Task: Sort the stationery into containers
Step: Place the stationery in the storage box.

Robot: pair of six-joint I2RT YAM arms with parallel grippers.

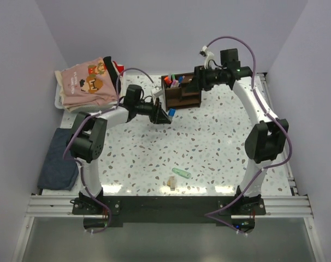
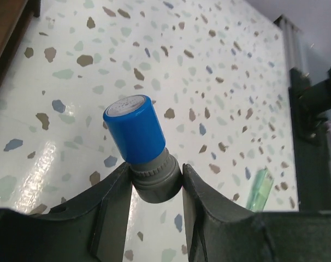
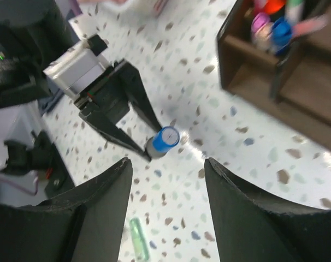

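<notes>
No text, number, brand or sign is legible in any view. Blue-capped glue stick, clamped between the fingers of the left gripper [image 2: 155, 170]: the pale end face of the cap is too blurred to tell whether it carries a marking. Pink cloth [image 1: 89, 82], well apart from that gripper, to its left and farther back on the table: cartoon figures are printed on it, and any lettering among them is too small to read
</notes>
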